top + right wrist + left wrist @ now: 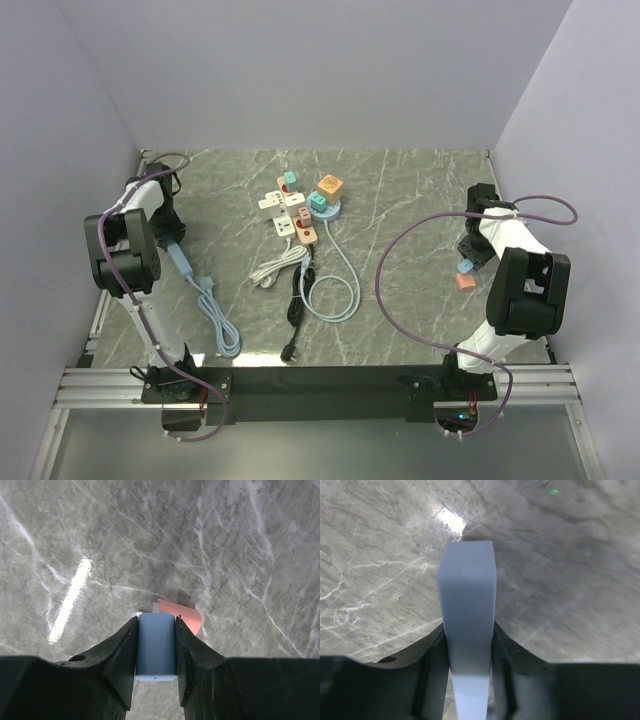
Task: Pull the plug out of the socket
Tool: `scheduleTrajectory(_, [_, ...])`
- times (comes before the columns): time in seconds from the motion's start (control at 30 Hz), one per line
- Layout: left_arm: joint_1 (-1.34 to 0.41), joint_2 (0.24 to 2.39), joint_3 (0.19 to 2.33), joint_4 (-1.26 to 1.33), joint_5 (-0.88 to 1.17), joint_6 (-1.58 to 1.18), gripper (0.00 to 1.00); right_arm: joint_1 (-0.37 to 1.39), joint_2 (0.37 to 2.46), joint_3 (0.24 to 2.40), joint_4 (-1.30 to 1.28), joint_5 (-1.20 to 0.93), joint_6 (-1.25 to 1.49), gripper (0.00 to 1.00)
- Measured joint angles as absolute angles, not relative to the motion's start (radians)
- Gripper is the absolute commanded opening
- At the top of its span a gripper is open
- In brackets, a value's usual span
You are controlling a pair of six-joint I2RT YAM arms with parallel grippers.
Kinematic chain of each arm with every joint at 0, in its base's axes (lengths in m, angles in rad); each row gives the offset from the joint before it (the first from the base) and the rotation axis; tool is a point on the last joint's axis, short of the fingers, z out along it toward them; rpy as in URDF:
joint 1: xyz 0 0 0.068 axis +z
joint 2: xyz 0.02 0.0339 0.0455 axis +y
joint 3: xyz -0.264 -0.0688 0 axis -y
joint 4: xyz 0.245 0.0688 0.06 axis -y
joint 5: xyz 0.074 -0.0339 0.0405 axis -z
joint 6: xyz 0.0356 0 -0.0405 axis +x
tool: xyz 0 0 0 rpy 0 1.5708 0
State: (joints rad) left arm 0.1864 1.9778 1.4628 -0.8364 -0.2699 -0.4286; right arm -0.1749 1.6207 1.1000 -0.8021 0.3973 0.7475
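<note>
My left gripper [174, 243] is shut on the end of a long light-blue socket strip [184, 264] at the table's left. In the left wrist view the strip [467, 595] fills the gap between the jaws of my left gripper [468, 630]. My right gripper [469, 256] is at the far right, shut on a small blue plug [156, 645], which sits between the jaws of my right gripper [156, 622]. The plug is far apart from the strip. A salmon plug [465, 281] lies on the table just under the right gripper and also shows in the right wrist view [184, 616].
The strip's light-blue cable [222, 325] trails toward the front edge. A cluster of beige power strips [288, 215] with an orange cube adapter [330, 186], a teal round one [322, 206] and white, black and blue cables [335, 295] lies at the centre. Purple arm cables [400, 300] loop on the right.
</note>
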Motion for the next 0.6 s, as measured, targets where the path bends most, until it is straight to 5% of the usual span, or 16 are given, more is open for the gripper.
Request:
scheduleTrajectory(0.17, [0.186,1.998,1.463,-0.836,-0.297,-0.442,0.65,-0.175,1.642,1.111,-0.802,0.4,0.748,0.31])
scheduleTrajectory(0.3, [0.186,1.998,1.464,-0.836,-0.31,-0.457,0.75,-0.175,1.646,1.113,-0.802,0.402,0.751,0.41])
scheduleTrajectory(0.43, [0.184,1.967,1.464,-0.841,-0.308,-0.466,0.99,-0.175,1.653,1.113,-0.801,0.399,0.752,0.54])
scheduleTrajectory(0.6, [0.153,1.826,1.461,-0.852,-0.297,-0.467,1.0,-0.175,1.682,1.115,-0.801,0.398,0.754,0.65])
